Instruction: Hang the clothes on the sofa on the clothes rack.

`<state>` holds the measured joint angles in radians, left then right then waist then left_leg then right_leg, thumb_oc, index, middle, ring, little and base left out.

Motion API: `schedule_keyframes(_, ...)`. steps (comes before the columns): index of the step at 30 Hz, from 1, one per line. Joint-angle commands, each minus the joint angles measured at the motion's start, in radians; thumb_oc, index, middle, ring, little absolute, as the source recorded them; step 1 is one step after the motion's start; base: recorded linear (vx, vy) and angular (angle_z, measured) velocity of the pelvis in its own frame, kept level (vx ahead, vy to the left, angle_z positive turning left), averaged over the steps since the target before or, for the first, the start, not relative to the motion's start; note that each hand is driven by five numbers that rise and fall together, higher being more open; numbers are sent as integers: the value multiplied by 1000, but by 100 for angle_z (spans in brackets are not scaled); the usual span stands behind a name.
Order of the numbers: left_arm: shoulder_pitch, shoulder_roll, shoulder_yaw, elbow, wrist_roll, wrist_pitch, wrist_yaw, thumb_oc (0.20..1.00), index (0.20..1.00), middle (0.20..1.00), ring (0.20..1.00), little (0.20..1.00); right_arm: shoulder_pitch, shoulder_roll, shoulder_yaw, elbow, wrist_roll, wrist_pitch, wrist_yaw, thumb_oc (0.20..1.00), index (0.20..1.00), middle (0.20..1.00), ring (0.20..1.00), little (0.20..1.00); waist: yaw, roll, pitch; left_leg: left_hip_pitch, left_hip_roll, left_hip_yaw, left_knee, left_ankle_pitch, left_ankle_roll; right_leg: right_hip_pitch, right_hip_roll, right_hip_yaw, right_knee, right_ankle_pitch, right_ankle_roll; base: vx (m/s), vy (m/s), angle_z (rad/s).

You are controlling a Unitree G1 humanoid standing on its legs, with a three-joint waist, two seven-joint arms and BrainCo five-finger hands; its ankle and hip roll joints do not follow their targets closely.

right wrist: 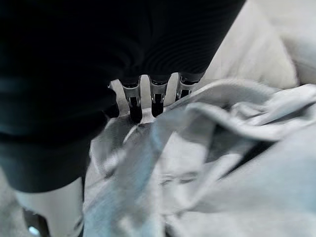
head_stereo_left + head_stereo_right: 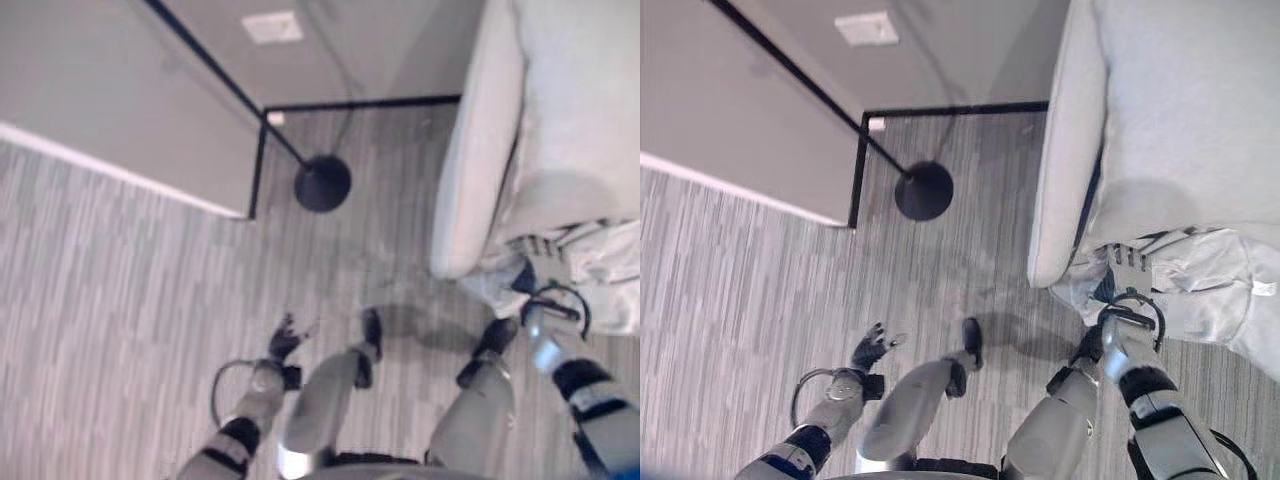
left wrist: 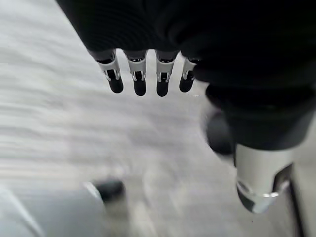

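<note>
A light grey garment (image 2: 1200, 290) lies crumpled on the front edge of the pale sofa (image 2: 1180, 110) at the right. My right hand (image 2: 1127, 268) reaches onto its near corner. In the right wrist view its fingers (image 1: 136, 111) are stretched out with the dark tips against a fold of the cloth (image 1: 222, 163), and the thumb stays apart. The clothes rack stands further back on the floor, a thin black pole slanting up from a round black base (image 2: 322, 184). My left hand (image 2: 285, 340) hangs low at the left above the carpet, open and holding nothing, fingers (image 3: 138, 81) straight.
A grey wall panel (image 2: 110, 90) with a white skirting strip runs along the left. A black frame line (image 2: 360, 103) borders the striped carpet behind the rack base. Open carpet lies between the rack and the sofa.
</note>
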<state>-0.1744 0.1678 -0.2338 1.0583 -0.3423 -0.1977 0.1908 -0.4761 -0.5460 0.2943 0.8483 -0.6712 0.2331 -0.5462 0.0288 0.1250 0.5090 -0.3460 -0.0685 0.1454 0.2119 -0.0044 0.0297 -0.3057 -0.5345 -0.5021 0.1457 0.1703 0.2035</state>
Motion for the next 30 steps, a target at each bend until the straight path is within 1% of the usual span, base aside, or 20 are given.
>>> schedule_keyframes(1, 65, 3, 6, 1, -21, -16, 32, 1000, 1000, 1000, 1000, 1000, 31, 18, -7, 20, 83, 40, -94, 1000, 1000, 1000, 1000, 1000, 33, -39, -61, 59, 118, -34, 1, -128, -118, -65, -49, 21, -18, 117, 52, 74, -69, 2)
schedule_keyframes(2, 65, 3, 7, 1, -21, -16, 32, 1000, 1000, 1000, 1000, 1000, 31, 19, -6, 22, 84, 40, -95, 1000, 1000, 1000, 1000, 1000, 31, -39, -61, 59, 118, -35, 1, -128, -118, -63, -49, 19, -18, 116, 52, 61, -83, 5)
schedule_keyframes(3, 64, -5, -2, -1, -23, -19, 40, 1000, 1000, 1000, 1000, 1000, 40, 34, 17, 43, 60, 49, -97, 1000, 1000, 1000, 1000, 1000, 32, -41, -58, 54, 122, -39, 0, -124, -120, -58, -50, 10, -19, 119, 53, 26, -55, 11)
schedule_keyframes(5, 53, -14, -23, -12, -16, -26, 52, 1000, 1000, 1000, 1000, 1000, 41, 57, 34, 85, 61, 57, -114, 1000, 1000, 1000, 1000, 1000, 31, -41, -52, 41, 127, -52, -1, -115, -124, -53, -48, -3, -22, 120, 55, 18, -80, 14)
schedule_keyframes(7, 38, -8, -66, -59, 24, -37, 73, 1000, 1000, 1000, 1000, 1000, 30, 78, 56, 139, 56, 69, -127, 1000, 1000, 1000, 1000, 1000, 34, -37, -39, 14, 127, -64, 3, -107, -128, -57, -46, -13, -25, 123, 57, -7, -57, 13)
schedule_keyframes(8, 38, -8, -66, -59, 24, -37, 73, 1000, 1000, 1000, 1000, 1000, 30, 78, 56, 139, 56, 69, -127, 1000, 1000, 1000, 1000, 1000, 34, -37, -39, 14, 127, -64, 3, -107, -128, -57, -46, -13, -25, 123, 57, -44, -53, 15)
schedule_keyframes(9, 27, 13, -121, -149, 54, -48, 87, 1000, 1000, 1000, 1000, 1000, 5, 93, 69, 226, 78, 79, -137, 1000, 1000, 1000, 1000, 1000, 43, -25, -21, -21, 121, -74, 10, -97, -131, -68, -49, -25, -29, 128, 58, -63, -60, 16)
schedule_keyframes(10, 13, 32, -152, -179, 75, -49, 95, 1000, 1000, 1000, 1000, 1000, -21, 103, 91, 287, 80, 83, -145, 1000, 1000, 1000, 1000, 1000, 48, -16, -11, -47, 118, -83, 12, -86, -134, -77, -48, -29, -37, 133, 58, -63, -60, 17)
schedule_keyframes(11, 12, 32, -152, -179, 75, -49, 96, 1000, 1000, 1000, 1000, 1000, -23, 104, 92, 290, 81, 82, -146, 1000, 1000, 1000, 1000, 1000, 48, -16, -11, -48, 118, -83, 12, -86, -134, -78, -48, -30, -38, 134, 58, -35, -29, 12)
schedule_keyframes(14, -4, 62, -179, -210, 134, -52, 140, 1000, 1000, 1000, 1000, 1000, -34, 132, 122, 397, 111, 71, -152, 1000, 1000, 1000, 1000, 1000, 53, -5, -2, -91, 114, -84, 10, -73, -139, -107, -43, -32, -54, 148, 58, -16, -24, 12)
schedule_keyframes(18, -1, 84, -177, -244, 151, -55, 161, 1000, 1000, 1000, 1000, 1000, -51, 129, 127, 441, 130, 65, -149, 1000, 1000, 1000, 1000, 1000, 60, 4, 1, -119, 105, -83, 21, -72, -137, -132, -48, -29, -52, 148, 58, -2, -5, 3)
schedule_keyframes(19, 0, 100, -179, -253, 183, -56, 188, 1000, 1000, 1000, 1000, 1000, -74, 124, 119, 491, 162, 61, -144, 1000, 1000, 1000, 1000, 1000, 70, 17, 4, -135, 98, -83, 21, -67, -136, -146, -53, -30, -52, 149, 58, 0, 0, 0)
schedule_keyframes(20, -2, 107, -182, -245, 211, -52, 205, 1000, 1000, 1000, 1000, 1000, -86, 121, 125, 517, 169, 62, -144, 1000, 1000, 1000, 1000, 1000, 75, 21, 2, -142, 97, -82, 18, -63, -136, -156, -57, -30, -52, 151, 58, 0, 0, 0)
schedule_keyframes(21, -1, 112, -184, -243, 236, -50, 224, 1000, 1000, 1000, 1000, 1000, -96, 120, 130, 527, 180, 61, -147, 862, 862, 862, 862, 862, 78, 22, -3, -150, 94, -81, 15, -61, -136, -167, -57, -26, -53, 155, 58, 0, 0, 0)
schedule_keyframes(22, 0, 116, -183, -246, 257, -49, 241, 1000, 1000, 1000, 1000, 1000, -101, 122, 130, 538, 183, 60, -147, 429, 429, 429, 429, 429, 80, 23, -5, -158, 93, -79, 12, -58, -137, -176, -57, -25, -56, 159, 58, 21, -23, 4)
schedule_keyframes(23, 3, 122, -184, -249, 276, -48, 253, 1000, 1000, 1000, 1000, 1000, -113, 121, 124, 551, 199, 60, -142, 200, 200, 200, 200, 200, 84, 26, -6, -168, 94, -80, 11, -57, -138, -184, -56, -23, -59, 162, 58, 26, -41, 5)
schedule_keyframes(26, 14, 133, -189, -259, 322, -34, 280, 1000, 1000, 1000, 1000, 1000, -148, 123, 123, 605, 233, 68, -121, 200, 200, 200, 200, 200, 104, 36, -17, -197, 91, -84, 10, -53, -140, -207, -56, -23, -69, 164, 58, 29, -45, 1)
schedule_keyframes(27, 13, 132, -192, -236, 360, -26, 290, 1000, 1000, 1000, 1000, 1000, -157, 137, 117, 606, 252, 59, -123, 200, 200, 200, 200, 200, 107, 32, -24, -209, 96, -84, 8, -50, -142, -219, -52, -21, -76, 165, 58, 33, -29, 1)
schedule_keyframes(30, 7, 130, -202, -221, 400, -20, 302, 1000, 1000, 1000, 1000, 1000, -157, 147, 109, 606, 279, 42, -127, 200, 200, 200, 200, 200, 109, 27, -36, -219, 101, -86, 3, -47, -143, -225, -46, -21, -86, 166, 58, 31, -34, 4)
